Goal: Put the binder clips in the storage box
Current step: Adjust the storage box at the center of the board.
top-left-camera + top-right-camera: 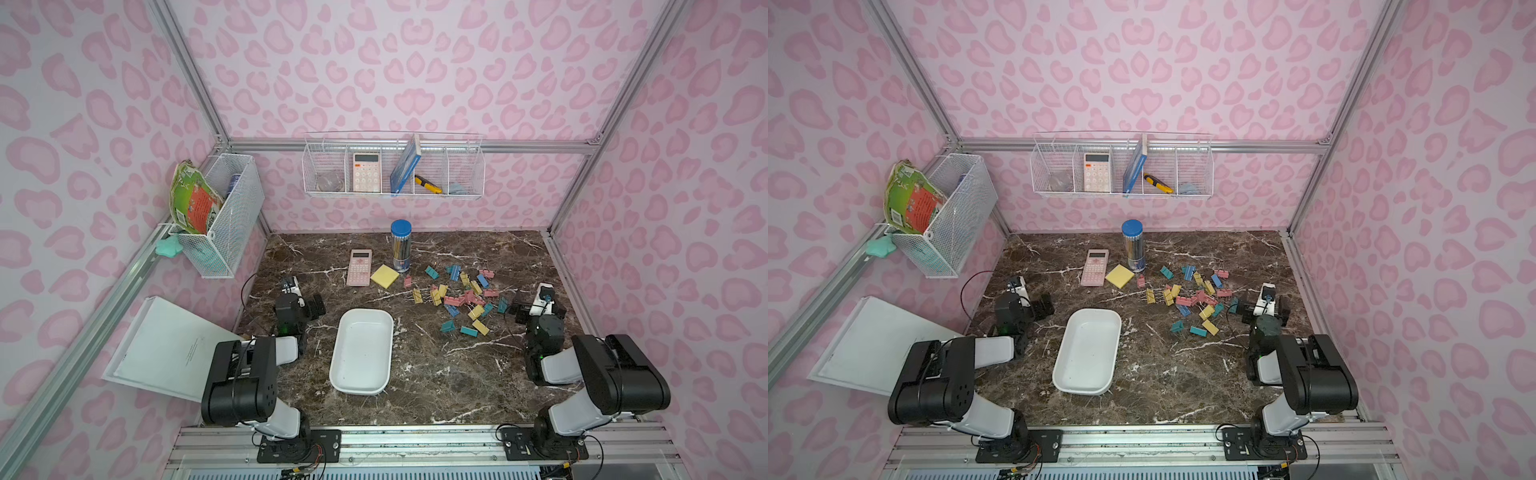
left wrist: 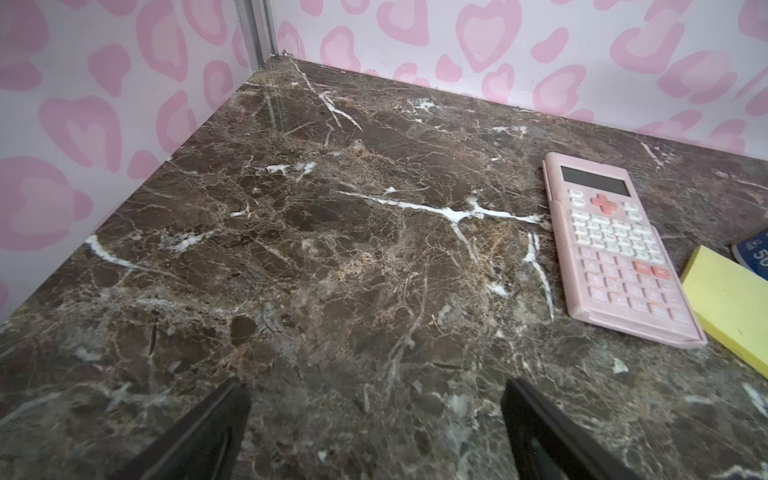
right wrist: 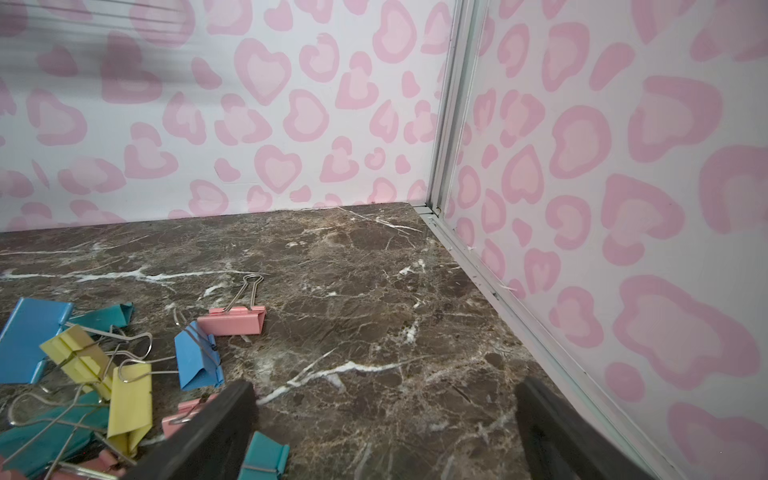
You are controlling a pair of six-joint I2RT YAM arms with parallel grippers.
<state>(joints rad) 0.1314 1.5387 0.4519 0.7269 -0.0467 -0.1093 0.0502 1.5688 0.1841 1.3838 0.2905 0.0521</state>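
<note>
Setting: robot test cell in a lab, dressed as an office desk.

Evidence:
- An aluminium frame [image 1: 519, 146] boxes in the space, filled on three sides by printed pink-heart wall panels [image 1: 415, 62].
- The tabletop [image 1: 457, 374] has a marble pattern.
- The left arm [image 1: 241, 386] and right arm [image 1: 619, 374] are bolted to a metal rail [image 1: 415, 444] in front of the storage box [image 1: 361, 353].
- Office props lie behind the storage box: a pink calculator [image 1: 359, 268], a sticky-note pad [image 1: 385, 276] and a pen tube [image 1: 401, 245].
- A wire basket [image 1: 465, 170] of stationery hangs on the wall further behind it.
</note>
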